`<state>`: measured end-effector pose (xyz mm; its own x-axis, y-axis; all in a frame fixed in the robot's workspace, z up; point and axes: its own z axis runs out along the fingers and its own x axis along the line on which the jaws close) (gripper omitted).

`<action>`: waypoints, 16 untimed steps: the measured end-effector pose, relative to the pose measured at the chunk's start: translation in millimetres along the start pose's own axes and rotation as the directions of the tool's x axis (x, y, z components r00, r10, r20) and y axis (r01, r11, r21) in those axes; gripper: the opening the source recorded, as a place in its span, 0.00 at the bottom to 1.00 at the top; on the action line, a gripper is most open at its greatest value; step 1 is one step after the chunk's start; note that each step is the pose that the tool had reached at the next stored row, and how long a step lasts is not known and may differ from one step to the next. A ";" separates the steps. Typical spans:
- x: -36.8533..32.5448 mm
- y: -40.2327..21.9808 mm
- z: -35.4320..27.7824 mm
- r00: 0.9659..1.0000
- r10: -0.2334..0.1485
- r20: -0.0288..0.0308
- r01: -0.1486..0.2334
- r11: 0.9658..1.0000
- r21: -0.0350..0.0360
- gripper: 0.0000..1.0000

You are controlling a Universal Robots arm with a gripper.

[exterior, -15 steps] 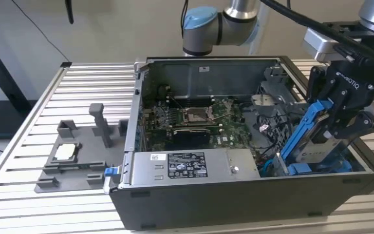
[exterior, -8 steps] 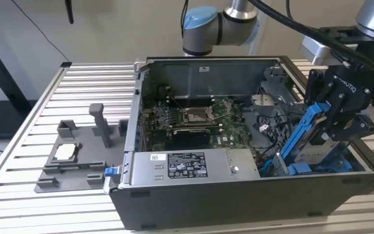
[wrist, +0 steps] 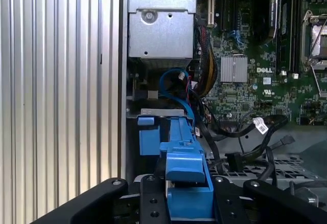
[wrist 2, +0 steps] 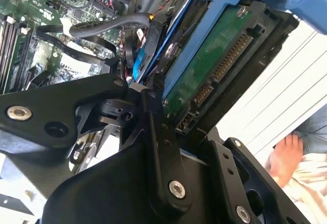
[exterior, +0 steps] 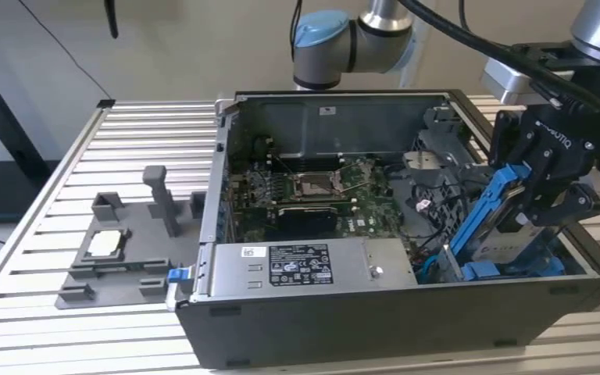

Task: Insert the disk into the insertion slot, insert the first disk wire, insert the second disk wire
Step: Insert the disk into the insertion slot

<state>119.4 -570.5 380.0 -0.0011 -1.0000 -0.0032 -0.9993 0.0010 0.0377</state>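
In the open computer case (exterior: pixel 383 320) on the worktop (exterior: pixel 144 133), we find the slot (exterior: pixel 487 271) at the exterior view's lower right. Our fingers (wrist: pixel 153 206) clamp the disk (exterior: pixel 503 226), its long axis steeply tilted and its lower end at that slot.

— How is the light falling in the exterior view?
— Softly and evenly. It is brightening the slats of the counter (exterior: pixel 144 125), while the inside of the computer case (exterior: pixel 383 320) is sitting in shade and its front wall is reading nearly black.
— Any glare?
— In the second wrist view the slats beside the disk (wrist 2: pixel 214 65) are washing out to white, and the fingers (wrist 2: pixel 158 147) are lying in deep shadow. In the first wrist view pale streaks are running along the slats, and the power-supply box (wrist: pixel 161 24) is shining brightly.
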 end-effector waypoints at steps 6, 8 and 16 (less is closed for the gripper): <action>0.0 0.1 0.0 1.000 0.000 0.000 0.000 1.000 0.000 0.47; 0.0 0.1 0.0 1.000 0.000 0.000 0.000 1.000 0.000 0.47; -0.2 0.2 -2.5 1.000 0.000 0.000 0.000 1.000 0.004 0.47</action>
<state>119.3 -570.3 382.5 -0.0013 -1.0000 -0.0029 -0.9994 0.0012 0.0333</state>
